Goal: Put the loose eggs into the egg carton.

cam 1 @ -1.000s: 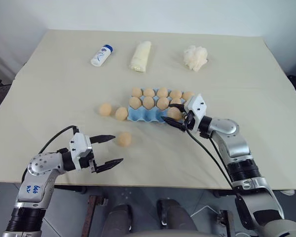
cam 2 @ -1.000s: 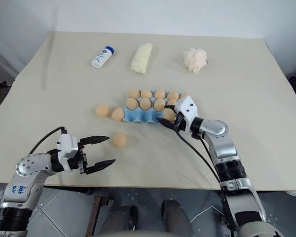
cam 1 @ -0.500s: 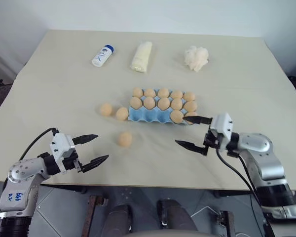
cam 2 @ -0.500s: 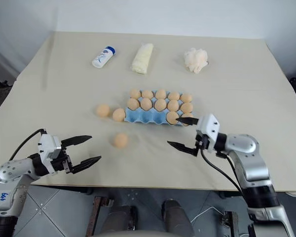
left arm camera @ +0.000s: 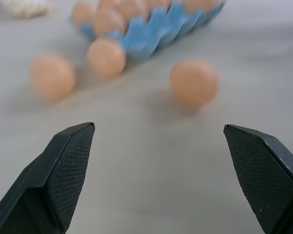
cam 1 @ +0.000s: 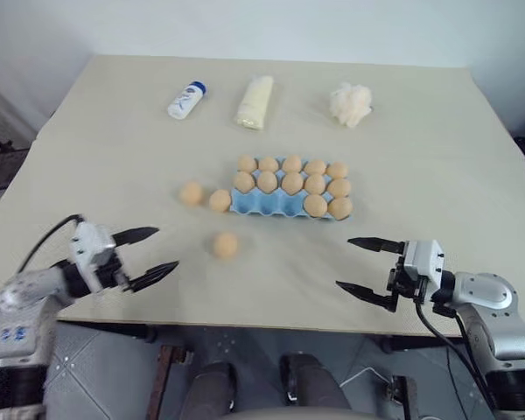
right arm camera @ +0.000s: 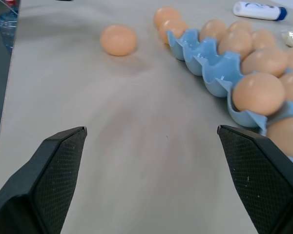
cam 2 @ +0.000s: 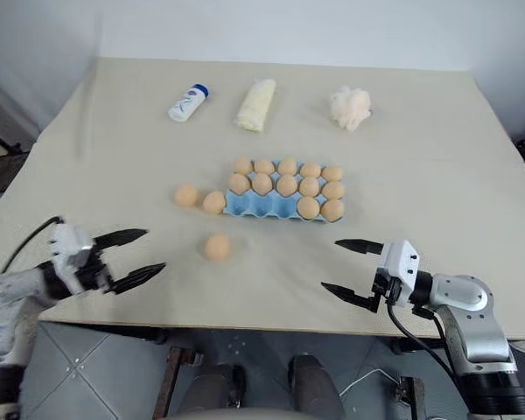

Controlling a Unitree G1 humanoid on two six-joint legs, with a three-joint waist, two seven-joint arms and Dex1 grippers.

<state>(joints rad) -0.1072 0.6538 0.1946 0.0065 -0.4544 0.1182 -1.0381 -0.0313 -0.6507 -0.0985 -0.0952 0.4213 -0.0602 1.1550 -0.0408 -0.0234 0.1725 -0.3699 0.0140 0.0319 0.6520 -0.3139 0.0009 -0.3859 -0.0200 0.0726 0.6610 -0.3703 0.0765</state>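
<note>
The light blue egg carton (cam 1: pixel 261 206) lies mid-table with several tan eggs in its cups. Three loose eggs rest on the table: one (cam 1: pixel 191 193) and a second (cam 1: pixel 220 200) just left of the carton, the second touching its corner, and a third (cam 1: pixel 225 245) nearer the front. My left gripper (cam 1: pixel 164 249) is open above the front left of the table, pointing at the third egg, a short way left of it. My right gripper (cam 1: pixel 345 262) is open and holds nothing, in front of the carton's right end. The right wrist view shows the carton's front cups (right arm camera: pixel 205 61) and the near egg (right arm camera: pixel 118 40).
Along the back of the table lie a white bottle with a blue cap (cam 1: pixel 185 100), a pale yellow cloth roll (cam 1: pixel 255 89) and a fluffy white lump (cam 1: pixel 350 102). The table's front edge (cam 1: pixel 271 327) runs just under both grippers.
My right gripper has let go of an egg at the carton's front right cups, opened wide and drawn back toward the front edge. My left gripper has drifted slightly left.
</note>
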